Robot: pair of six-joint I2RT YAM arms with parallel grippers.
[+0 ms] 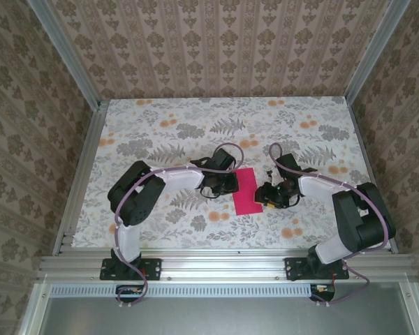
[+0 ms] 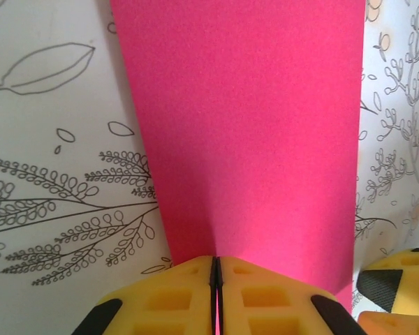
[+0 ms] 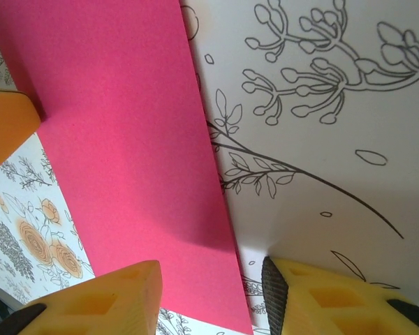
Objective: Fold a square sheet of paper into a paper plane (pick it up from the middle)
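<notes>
Pink against grey ferns: a magenta-pink sheet of thin paper (image 1: 246,190) lies on the white table printed with grey fern leaves and orange blossoms (image 1: 160,132), between my two claws on the table's near half. From above it reads as an upright rectangle, longer than wide, its face one even colour.

My left claw (image 2: 215,264) is clenched on the sheet's left edge. Its yellow moulded fingers (image 2: 167,300) meet along a thin dark seam and the pink runs into that seam. The paper rises in a soft ridge just ahead of the pinch.

My right claw (image 3: 211,266) is released. Its two yellow fingers (image 3: 321,296) stand well apart, and the sheet's corner lies flat on the table between them; I cannot tell whether either pad touches it. From my left wrist I see one of that claw's yellow, black-padded fingertips (image 2: 398,276) just beside the sheet's opposite edge.

Beige damask wallpaper panels (image 1: 216,49) in aluminium framing wall the table on three sides.
</notes>
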